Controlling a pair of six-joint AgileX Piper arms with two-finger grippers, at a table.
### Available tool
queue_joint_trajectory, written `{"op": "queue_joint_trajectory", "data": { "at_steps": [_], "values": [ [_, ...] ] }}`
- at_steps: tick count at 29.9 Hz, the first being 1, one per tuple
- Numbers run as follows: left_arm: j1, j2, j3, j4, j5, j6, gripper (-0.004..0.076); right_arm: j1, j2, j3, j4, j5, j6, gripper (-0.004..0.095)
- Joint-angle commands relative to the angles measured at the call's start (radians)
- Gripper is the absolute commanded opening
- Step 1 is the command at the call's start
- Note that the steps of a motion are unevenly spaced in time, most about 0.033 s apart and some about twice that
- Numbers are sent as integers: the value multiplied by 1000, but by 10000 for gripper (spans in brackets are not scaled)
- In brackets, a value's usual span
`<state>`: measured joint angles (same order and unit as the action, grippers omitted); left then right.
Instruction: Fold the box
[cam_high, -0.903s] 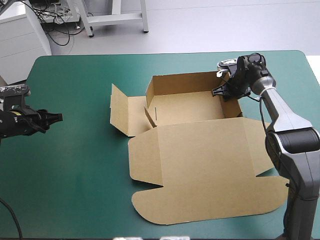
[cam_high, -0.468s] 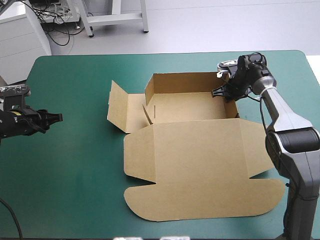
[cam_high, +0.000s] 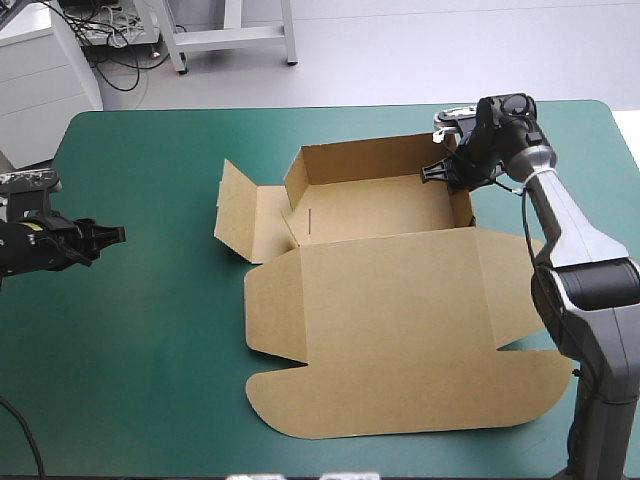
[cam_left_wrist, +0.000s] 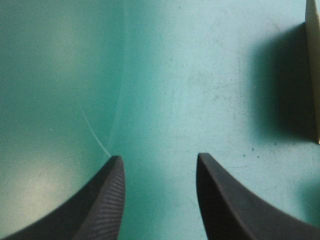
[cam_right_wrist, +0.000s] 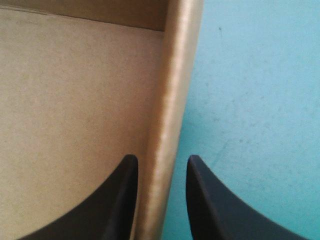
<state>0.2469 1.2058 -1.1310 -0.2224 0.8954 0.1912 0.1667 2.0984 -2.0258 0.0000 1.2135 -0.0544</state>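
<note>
The brown box (cam_high: 380, 215) sat part-formed on the desk (cam_high: 150, 380), with one of its walls between the fingers of the right hand (cam_high: 440, 172) and well ahead of the left hand (cam_high: 112, 235). Its far wall (cam_high: 365, 160) and right wall (cam_right_wrist: 175, 75) stood upright. The left end looked unfinished: a short wall leaned up there and its outer flap (cam_high: 240, 220) was splayed out toward the left hand and not tucked in. The lid (cam_high: 400, 330) lay flat, on the side of the right hand away from the far wall.

The right hand straddled the right wall at the far corner, one black finger inside the tray and one outside. The two were drawn nearly together and seemingly pinched the board. The left hand hung spread over bare teal-green cover, holding nothing, with only an edge of board ahead of it.

By my reading, about half the folding was done; the left end remained.

No brand, label or writing could be read on the board or desk.
</note>
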Motion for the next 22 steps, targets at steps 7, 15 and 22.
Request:
{"op": "queue_joint_trajectory", "data": {
  "at_steps": [7,15,22],
  "values": [
    [-2,-20,-27,-26,-43,-1,323,-4,-75,-35,-31,-25,3,-22],
    [-2,-20,-27,-26,-41,-1,323,-4,-77,-35,-50,-19,-26,384],
    [-2,-20,-27,-28,-34,15,281,-4,-87,-35,-50,-11,-7,864]
  ]
}}
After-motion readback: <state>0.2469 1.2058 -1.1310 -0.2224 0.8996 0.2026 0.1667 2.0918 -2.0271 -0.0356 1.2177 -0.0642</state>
